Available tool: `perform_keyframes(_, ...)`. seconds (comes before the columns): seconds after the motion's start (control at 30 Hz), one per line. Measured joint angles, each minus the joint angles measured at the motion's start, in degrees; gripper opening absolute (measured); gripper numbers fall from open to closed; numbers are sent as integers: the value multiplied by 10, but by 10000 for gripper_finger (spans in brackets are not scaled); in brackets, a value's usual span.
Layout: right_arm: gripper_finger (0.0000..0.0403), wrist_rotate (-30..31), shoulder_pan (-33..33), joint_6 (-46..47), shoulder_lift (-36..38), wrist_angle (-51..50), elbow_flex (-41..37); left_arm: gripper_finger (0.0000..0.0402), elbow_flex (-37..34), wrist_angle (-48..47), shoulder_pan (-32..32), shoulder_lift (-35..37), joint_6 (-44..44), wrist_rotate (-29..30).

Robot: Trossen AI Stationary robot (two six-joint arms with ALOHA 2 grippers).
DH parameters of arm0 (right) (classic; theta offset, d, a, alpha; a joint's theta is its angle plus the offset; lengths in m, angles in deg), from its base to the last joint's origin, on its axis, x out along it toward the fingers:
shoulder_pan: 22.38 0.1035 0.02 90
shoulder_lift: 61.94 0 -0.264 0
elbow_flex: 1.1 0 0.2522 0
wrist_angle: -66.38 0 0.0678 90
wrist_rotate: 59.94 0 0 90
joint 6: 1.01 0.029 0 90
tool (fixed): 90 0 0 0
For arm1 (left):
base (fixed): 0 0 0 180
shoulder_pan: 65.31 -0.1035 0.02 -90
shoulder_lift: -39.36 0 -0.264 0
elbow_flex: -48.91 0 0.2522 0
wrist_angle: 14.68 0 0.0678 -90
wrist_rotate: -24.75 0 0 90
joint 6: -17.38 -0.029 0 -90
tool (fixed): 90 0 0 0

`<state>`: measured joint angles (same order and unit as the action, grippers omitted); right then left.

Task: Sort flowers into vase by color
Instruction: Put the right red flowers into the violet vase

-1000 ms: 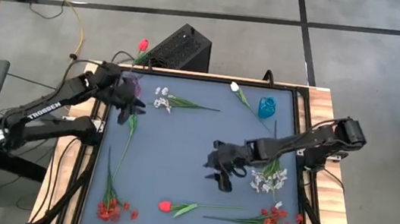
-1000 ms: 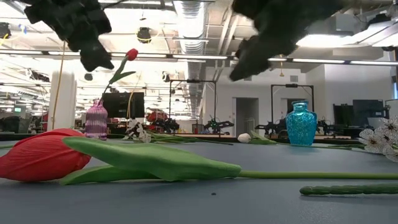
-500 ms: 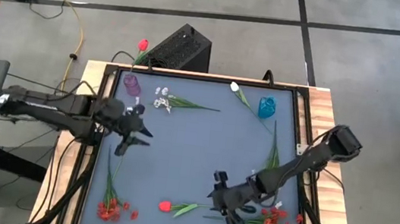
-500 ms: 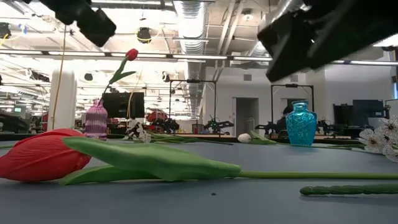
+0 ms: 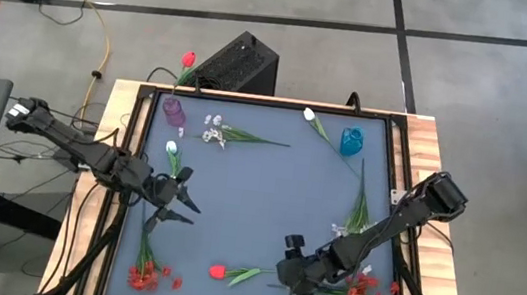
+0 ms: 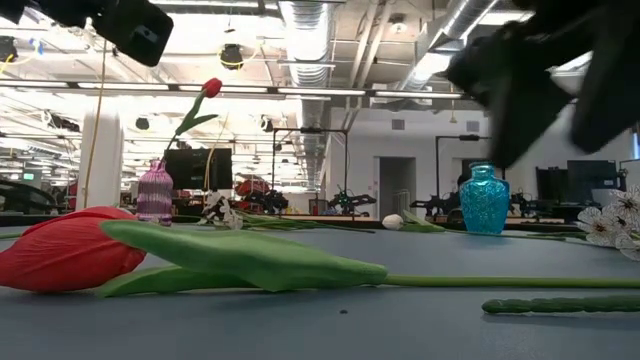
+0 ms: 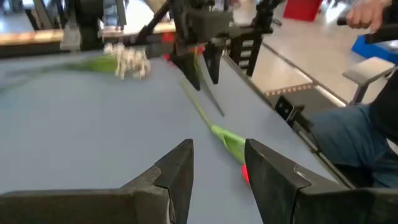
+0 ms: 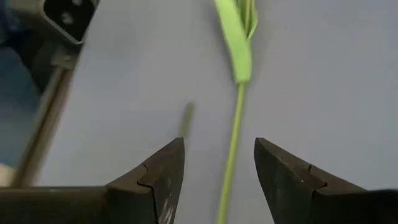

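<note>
Right tool (image 5: 298, 291) of mine hangs apart, empty, over the red tulip (image 5: 218, 272) stem on the tabletop (image 5: 257, 197); left tool (image 5: 180, 209), also apart, is well beyond the tulip's bloom

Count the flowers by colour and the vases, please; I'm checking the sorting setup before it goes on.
Red flowers: 4 (one already stands in a vase)
White flowers: 4 (one partly hidden by the right arm)
Vases: 2
Total: 10
</note>
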<state>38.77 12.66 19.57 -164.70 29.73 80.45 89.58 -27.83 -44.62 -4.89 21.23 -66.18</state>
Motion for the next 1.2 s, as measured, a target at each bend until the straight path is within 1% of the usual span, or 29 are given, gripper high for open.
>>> perform_keyframes(0.1,221,-34,10,75,2,-70,22,132,-9,10,2,0,-8,0)
perform_keyframes(0.17,221,-65,17,123,2,-89,24,132,-10,8,2,0,-12,0)
perform_keyframes(0.23,221,-74,24,154,2,-99,23,132,-10,5,2,0,-15,1)
perform_keyframes(0.3,221,-63,31,153,2,-98,23,132,-10,4,2,0,-32,2)
perform_keyframes(0.47,221,19,26,121,2,-92,23,132,-10,14,2,0,-65,1)
perform_keyframes(0.53,221,25,19,120,-1,-91,23,132,-10,16,2,0,-64,1)
perform_keyframes(0.77,221,22,12,87,-33,-76,22,132,-10,14,1,0,-64,1)
perform_keyframes(0.9,221,6,13,82,-46,-78,22,132,-10,16,1,0,-64,1)
perform_keyframes(1.1,221,-28,14,130,-27,-68,22,132,-10,15,1,0,-66,3)
perform_keyframes(1.2,221,-73,21,169,-24,-71,22,132,-10,17,1,0,-66,14)
